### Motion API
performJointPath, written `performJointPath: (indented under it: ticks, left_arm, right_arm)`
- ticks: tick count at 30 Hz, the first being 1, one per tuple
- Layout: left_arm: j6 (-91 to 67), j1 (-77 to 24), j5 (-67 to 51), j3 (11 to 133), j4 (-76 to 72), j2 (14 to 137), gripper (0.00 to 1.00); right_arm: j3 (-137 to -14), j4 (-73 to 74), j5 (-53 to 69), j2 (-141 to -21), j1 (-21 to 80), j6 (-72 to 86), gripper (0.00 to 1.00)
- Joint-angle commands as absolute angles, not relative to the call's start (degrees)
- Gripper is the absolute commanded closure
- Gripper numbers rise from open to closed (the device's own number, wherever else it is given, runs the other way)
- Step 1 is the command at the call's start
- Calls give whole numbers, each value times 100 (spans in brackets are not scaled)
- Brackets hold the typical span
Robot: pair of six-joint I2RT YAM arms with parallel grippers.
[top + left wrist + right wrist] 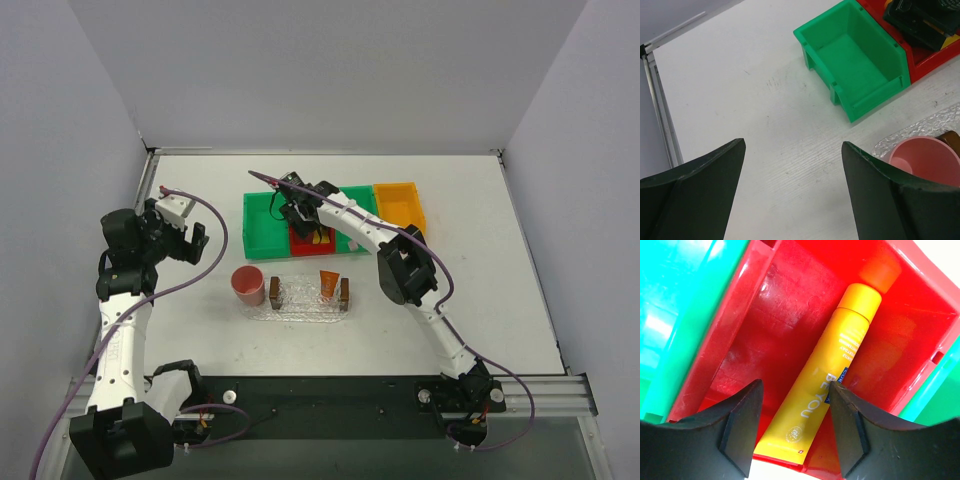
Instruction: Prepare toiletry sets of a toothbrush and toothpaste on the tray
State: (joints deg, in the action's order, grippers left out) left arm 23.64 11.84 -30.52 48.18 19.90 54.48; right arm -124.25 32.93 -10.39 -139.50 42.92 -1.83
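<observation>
lying diagonal, yellow toothpaste (826,374), cap pointing upper-right

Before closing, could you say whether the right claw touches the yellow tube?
Cannot tell: right wrist view shows the claw straddling the tube, depth unclear.

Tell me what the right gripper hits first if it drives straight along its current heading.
Most likely the yellow toothpaste tube, lying in the red bin ahead of the right gripper; depth unclear.

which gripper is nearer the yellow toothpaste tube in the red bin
Right. The right gripper is directly above the yellow toothpaste tube in the red bin; the left gripper hangs over table near the pink cup.
</observation>
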Motion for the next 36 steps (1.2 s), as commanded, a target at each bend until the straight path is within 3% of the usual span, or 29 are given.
performJointPath:
  ticks: [1,17,26,36]
  left_arm:
    - [2443,1257,-3243,4773,1775,5432,11]
    - [2487,1345,-3366,4720,1714,5467,11]
    - [2496,1389,-3393,4729,1723,5493,11]
    - [2514,1406,-3436,4729,1714,5537,11]
  right_arm:
    - [-12559,3524,-1371,-14106,4351,-18,50]
    - [-12595,3524,-1802,-14282,4421,-158,52]
    - [-12656,3533,-1661,-14361,4421,-97,62]
    - [-12691,3542,-1521,-14151,4377,-35,80]
